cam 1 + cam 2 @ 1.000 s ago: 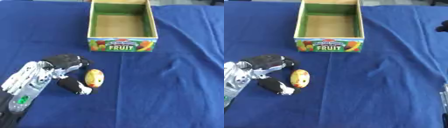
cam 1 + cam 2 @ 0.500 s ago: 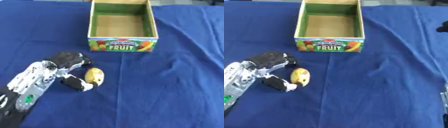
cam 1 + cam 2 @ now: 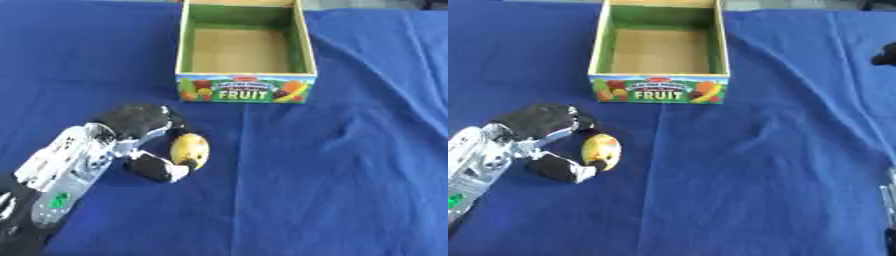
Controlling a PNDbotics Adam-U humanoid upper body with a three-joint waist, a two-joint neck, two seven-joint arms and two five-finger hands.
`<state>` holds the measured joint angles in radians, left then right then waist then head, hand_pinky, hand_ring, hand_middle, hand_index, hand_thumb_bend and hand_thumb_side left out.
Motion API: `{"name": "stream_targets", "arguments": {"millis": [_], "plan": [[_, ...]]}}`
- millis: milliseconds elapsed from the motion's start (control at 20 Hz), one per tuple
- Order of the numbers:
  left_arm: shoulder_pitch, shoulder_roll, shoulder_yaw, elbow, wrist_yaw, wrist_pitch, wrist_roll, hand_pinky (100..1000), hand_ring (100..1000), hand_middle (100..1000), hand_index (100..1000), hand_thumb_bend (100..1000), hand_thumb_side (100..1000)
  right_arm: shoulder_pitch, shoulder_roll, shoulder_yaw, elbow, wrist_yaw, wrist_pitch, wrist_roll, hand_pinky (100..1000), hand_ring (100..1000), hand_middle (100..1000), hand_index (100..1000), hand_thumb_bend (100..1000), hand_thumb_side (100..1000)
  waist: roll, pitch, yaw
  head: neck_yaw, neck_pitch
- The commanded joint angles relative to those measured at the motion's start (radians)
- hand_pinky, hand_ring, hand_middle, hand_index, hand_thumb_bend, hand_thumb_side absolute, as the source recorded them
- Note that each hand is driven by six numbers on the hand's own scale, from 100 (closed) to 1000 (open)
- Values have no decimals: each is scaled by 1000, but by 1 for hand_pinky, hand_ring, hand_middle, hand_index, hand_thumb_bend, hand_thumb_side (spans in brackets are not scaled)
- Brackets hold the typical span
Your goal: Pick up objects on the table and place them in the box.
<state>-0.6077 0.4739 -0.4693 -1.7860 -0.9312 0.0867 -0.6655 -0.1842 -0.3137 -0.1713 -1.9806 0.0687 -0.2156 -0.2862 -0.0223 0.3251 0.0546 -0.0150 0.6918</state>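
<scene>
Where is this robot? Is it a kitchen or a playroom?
Probably a robot practice table, not a kitchen. A plain blue cloth covers it, with just a cardboard toy box marked FRUIT and one small yellow fruit, likely a toy. The left robot hand is at the fruit.

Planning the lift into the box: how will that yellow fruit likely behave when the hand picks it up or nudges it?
The yellow fruit looks rounded and oval, so a nudge on the blue cloth would probably roll it. It keeps its shape between the left hand's curled fingers, so it seems stiff. Its smooth-looking skin may slip.
</scene>
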Motion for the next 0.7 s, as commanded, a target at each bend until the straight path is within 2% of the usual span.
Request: {"name": "stream_targets", "arguments": {"millis": [50,100,200,350,500,600,650,700], "plan": [[-8,19,12,-53,-8,0,-4,482,685,607,799,222,520,-4,-15,-3,-19,-5,-2,3,669,544,527,792,100,1000,-1,-19,0,-1,-13],[-7,19,13,-60,-3,4,-2,462,669,601,781,176,455,-4,-15,-3,-19,-5,-1,4,669,544,527,792,100,1000,-1,-19,0,-1,-14],[-6,19,12,-75,12,15,1,438,650,593,754,100,386,-4,-14,-3,-19,-6,0,4,669,545,527,792,100,1000,-1,-20,1,-2,-13],[-6,21,13,-92,37,34,4,413,626,573,721,100,321,-4,-15,-3,-19,-7,0,3,670,545,527,792,100,1000,0,-21,2,-3,-13],[-7,23,12,-102,45,47,3,402,614,565,707,100,306,-3,-14,-3,-19,-8,1,4,670,545,527,792,100,1000,1,-22,2,-3,-14],[-7,23,8,-90,36,49,-8,432,638,601,760,100,374,-4,-13,-2,-19,-8,1,5,670,545,526,792,100,1000,1,-22,2,-3,-14],[-6,22,6,-81,27,46,-18,479,687,666,939,214,514,-4,-13,-2,-19,-9,1,6,670,545,526,792,100,1000,0,-21,1,-2,-15],[-4,20,3,-70,16,39,-31,508,716,696,992,308,591,-4,-13,-2,-19,-9,1,6,670,545,526,792,100,1000,0,-21,1,-2,-15]]}}
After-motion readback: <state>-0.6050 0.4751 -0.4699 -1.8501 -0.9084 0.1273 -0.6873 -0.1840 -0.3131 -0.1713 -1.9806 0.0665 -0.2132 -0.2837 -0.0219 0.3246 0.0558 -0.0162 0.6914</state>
